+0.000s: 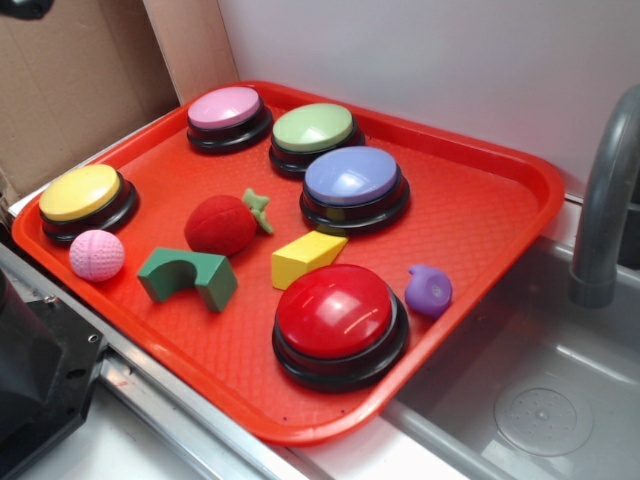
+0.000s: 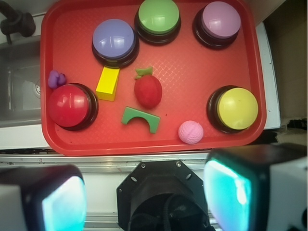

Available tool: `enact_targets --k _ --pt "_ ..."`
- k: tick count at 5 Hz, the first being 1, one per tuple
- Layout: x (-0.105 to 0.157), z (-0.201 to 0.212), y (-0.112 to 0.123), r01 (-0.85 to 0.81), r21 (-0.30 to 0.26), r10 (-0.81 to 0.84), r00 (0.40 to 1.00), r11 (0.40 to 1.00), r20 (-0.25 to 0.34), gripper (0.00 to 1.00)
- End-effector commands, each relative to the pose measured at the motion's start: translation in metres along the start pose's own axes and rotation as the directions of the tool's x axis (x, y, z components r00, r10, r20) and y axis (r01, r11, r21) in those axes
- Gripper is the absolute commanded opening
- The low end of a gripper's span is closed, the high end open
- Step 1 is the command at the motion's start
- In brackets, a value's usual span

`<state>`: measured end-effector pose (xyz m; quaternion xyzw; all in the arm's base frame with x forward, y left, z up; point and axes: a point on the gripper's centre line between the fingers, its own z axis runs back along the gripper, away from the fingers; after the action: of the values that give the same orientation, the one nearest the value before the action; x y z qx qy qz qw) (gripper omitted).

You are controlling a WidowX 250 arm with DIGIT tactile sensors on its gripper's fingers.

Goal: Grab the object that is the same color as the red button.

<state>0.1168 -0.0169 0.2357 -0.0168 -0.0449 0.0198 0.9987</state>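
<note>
wrist view showed the gripper held open, high above the tray; approach was pending, and descent onto the strawberry toy was required.

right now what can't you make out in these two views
- Jaws: only two blurred pads at the wrist view's bottom edge, tips cut off; the exterior view shows no gripper.
- Purple toy: too small to identify; in the wrist view the red button crowds it.
- Red strawberry toy: underside hidden in both.
- Faucet: cut off by the exterior view's right edge.

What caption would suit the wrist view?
Open gripper above a red tray holding five buttons, a red strawberry toy and blocks.
</note>
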Motion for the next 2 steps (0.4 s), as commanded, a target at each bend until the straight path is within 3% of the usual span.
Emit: enact_targets --k 1,2 --pt "0.0 0.0 0.0 0.0 0.0 0.0 1.0 1.0 0.0 1.0" --pt "0.014 -0.022 0.006 -0.055 -0.021 0.056 0.997 0.998 0.048 1.0"
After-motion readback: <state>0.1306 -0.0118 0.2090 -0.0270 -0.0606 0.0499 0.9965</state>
